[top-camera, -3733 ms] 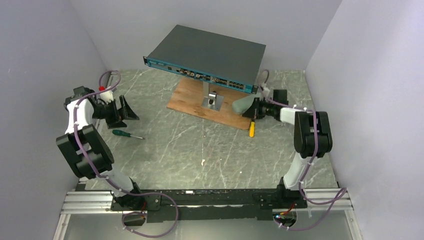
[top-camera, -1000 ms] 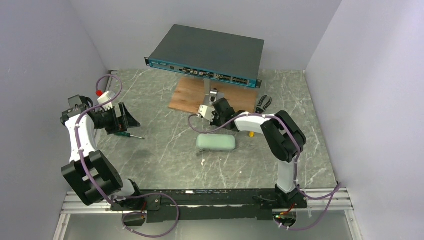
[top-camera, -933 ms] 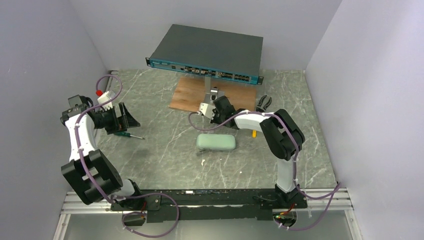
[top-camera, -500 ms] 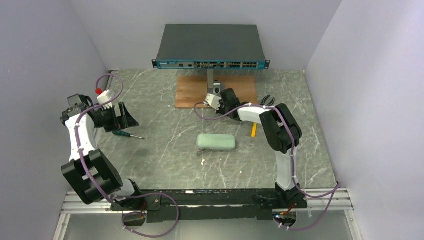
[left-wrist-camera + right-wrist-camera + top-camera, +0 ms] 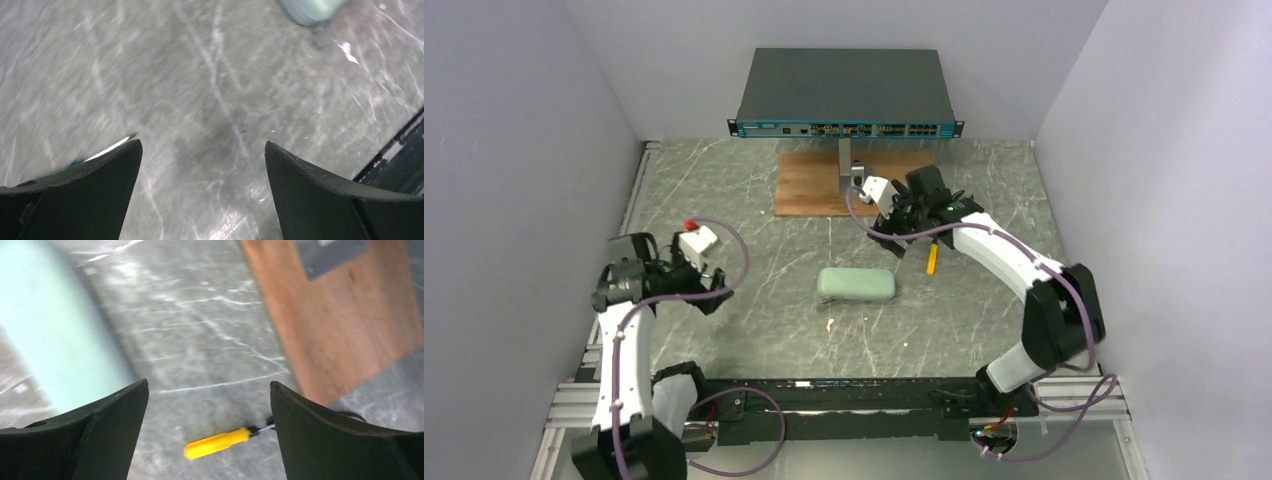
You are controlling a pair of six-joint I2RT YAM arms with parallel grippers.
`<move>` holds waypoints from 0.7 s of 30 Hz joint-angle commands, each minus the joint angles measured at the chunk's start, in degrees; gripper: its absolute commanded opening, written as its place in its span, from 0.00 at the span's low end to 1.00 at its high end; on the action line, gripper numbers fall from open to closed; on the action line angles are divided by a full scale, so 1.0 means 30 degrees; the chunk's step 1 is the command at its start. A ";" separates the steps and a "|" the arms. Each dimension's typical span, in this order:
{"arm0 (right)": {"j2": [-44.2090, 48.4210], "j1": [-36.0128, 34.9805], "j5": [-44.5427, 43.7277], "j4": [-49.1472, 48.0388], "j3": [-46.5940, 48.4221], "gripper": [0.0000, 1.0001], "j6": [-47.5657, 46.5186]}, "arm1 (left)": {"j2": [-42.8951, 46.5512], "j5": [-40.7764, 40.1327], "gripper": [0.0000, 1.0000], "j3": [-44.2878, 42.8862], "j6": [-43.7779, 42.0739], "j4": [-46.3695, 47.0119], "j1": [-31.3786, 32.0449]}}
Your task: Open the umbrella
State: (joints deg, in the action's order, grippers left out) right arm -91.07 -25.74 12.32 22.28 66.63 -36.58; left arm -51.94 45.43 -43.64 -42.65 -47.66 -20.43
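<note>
Two splayed, left gripper (image 5: 202, 144), right gripper (image 5: 209, 384), green case (image 5: 856, 284), switch (image 5: 844, 85) lettering illegible

Pale lavender walls (image 5: 524, 120) enclose a grey table (image 5: 754, 220) (white-veined like marble).

The left end effector (image 5: 200, 150) and the right end effector (image 5: 209, 390) both tilt downward, jaws spread wide, gripping nothing.
</note>
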 commanded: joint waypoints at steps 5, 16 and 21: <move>0.1833 -0.1302 0.4809 0.3376 -0.2746 0.98 -0.0915 | 0.2047 -0.0868 0.96 0.3527 0.2427 0.7840 0.7526; -0.0483 -0.2286 0.3932 0.2154 -0.3649 0.97 -0.0017 | 0.0679 -0.6874 0.71 0.6660 0.8033 1.6747 1.5992; -0.0508 -0.2228 0.3238 0.2442 -0.4073 0.84 -0.0260 | -0.0460 -0.9127 0.49 0.6168 0.8029 1.8056 1.7962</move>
State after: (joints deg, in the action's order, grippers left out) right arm -92.82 -32.40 23.00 29.85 55.57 -37.28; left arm -51.99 25.26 -23.90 -21.87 -3.62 31.70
